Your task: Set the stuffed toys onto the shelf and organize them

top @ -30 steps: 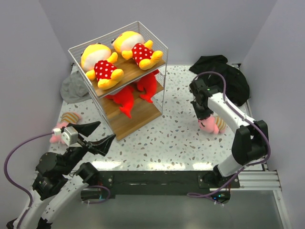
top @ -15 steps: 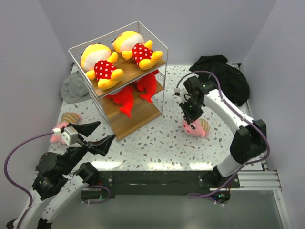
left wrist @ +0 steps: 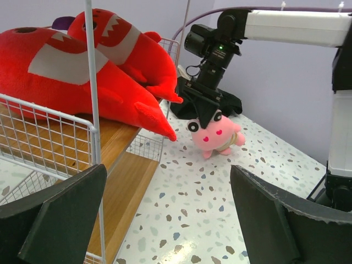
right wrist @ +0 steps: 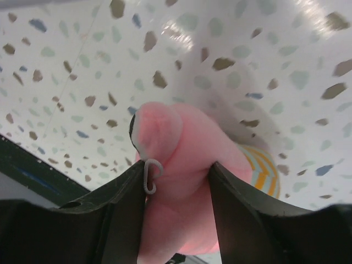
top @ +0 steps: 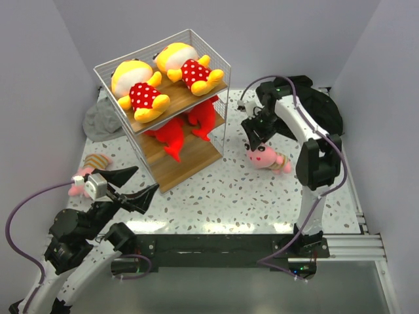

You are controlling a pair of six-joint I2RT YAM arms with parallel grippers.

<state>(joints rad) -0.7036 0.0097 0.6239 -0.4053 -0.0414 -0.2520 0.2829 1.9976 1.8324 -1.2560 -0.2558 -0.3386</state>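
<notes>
Right wrist view: right tool (right wrist: 177, 171) is opening around the head of a pink toy (right wrist: 184, 148). Both pads are beside the plush and the striped body trails out beyond them. In the left wrist view this toy is face-out under the tool, low down by the speckled worktop (top: 236, 190), near the open front of the shelf (top: 175, 98). Cannot tell whether its feet touch down. Judged light, soft and squashy, with no breakage risk. A pinch on the head alone lets the body swing and may slide on the fur, so a hold across the middle would likely sit steadier. On the shelf, the top board carries two yellow dolls (top: 141, 91), the middle board carries two red sharks (top: 171, 139), and the bottom board (top: 190, 163) is bare, so it looks like the slot for the pink pair. Shark tails overhang the middle board's front edge and wire posts flank the opening, so entry probably has to go low and level. Second pink toy (top: 95, 161) lies on the worktop at far left, near the left tool (top: 134, 184), which gapes wide with nothing in it. Grey hat (top: 101, 121) sits behind the shelf and black cloth heap (top: 314, 104) behind the right arm, both off the likely path.
</notes>
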